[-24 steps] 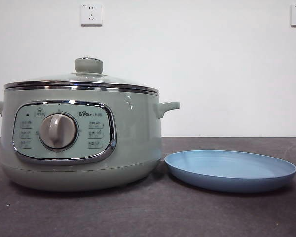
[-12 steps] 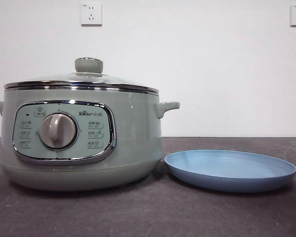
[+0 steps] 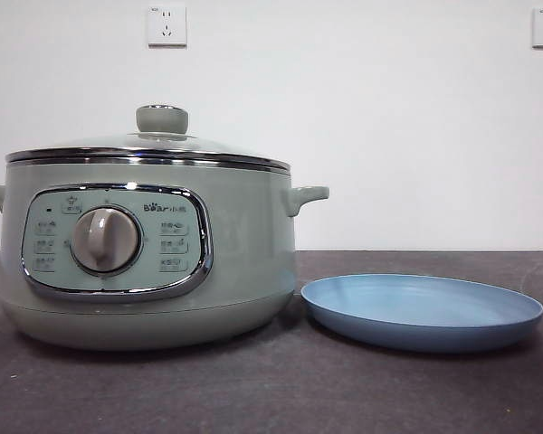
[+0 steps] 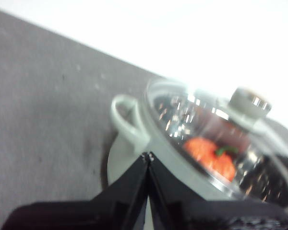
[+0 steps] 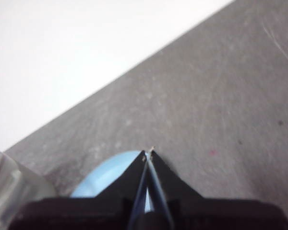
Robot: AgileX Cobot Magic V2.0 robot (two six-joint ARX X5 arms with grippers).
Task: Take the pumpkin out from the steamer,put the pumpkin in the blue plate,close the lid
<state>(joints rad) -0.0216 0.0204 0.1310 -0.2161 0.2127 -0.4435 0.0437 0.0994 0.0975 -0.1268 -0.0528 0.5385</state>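
Note:
The sage-green steamer (image 3: 149, 253) stands at the left of the table with the glass lid (image 3: 154, 145) resting on it, pale green knob (image 3: 162, 118) on top. Through the glass, the left wrist view shows the orange pumpkin (image 4: 209, 154) with its green stem inside the steamer (image 4: 149, 139). My left gripper (image 4: 148, 155) is shut and empty, held above the table beside the steamer's side handle (image 4: 122, 115). The blue plate (image 3: 423, 310) lies empty to the right of the steamer. My right gripper (image 5: 148, 152) is shut and empty, above the table, short of the blue plate (image 5: 110, 177).
The table top (image 3: 281, 389) is dark grey, with a white wall behind it carrying two sockets (image 3: 166, 25). No arm shows in the front view.

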